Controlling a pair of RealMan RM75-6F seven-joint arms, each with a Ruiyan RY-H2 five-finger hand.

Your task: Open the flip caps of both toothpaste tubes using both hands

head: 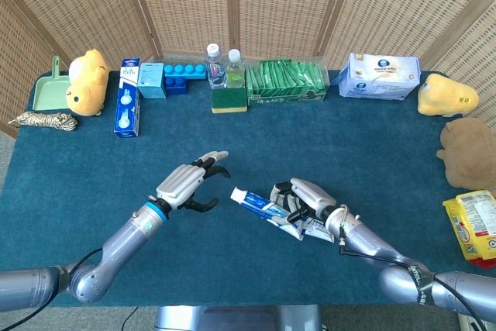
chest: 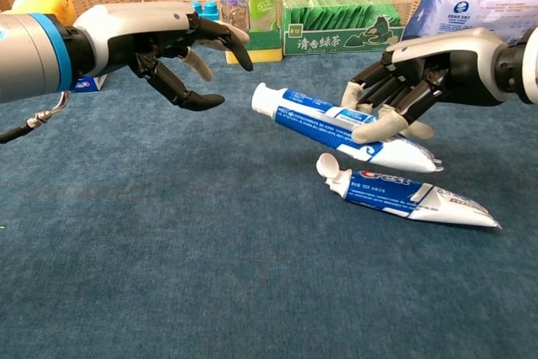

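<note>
In the head view, a tube (head: 260, 205) is being gripped by the right robot hand (head: 301, 201) above the counter (head: 77, 184), its cap (head: 237, 194) being pointed at the left robot hand (head: 188, 182), which is being held released, fingers spread, just beside the cap. The second tube is being mostly hidden under the right robot hand here.

In the chest view, the held tube (chest: 336, 124) is being kept tilted, cap (chest: 261, 100) raised and apparently closed. The second tube (chest: 412, 195) is lying on the counter below, its cap (chest: 328, 166) already flipped open. For a clean opening, the body should be held firmly while the lid edge is being lifted by a left fingertip (chest: 208, 102). The hinge side cannot be made out.
</note>
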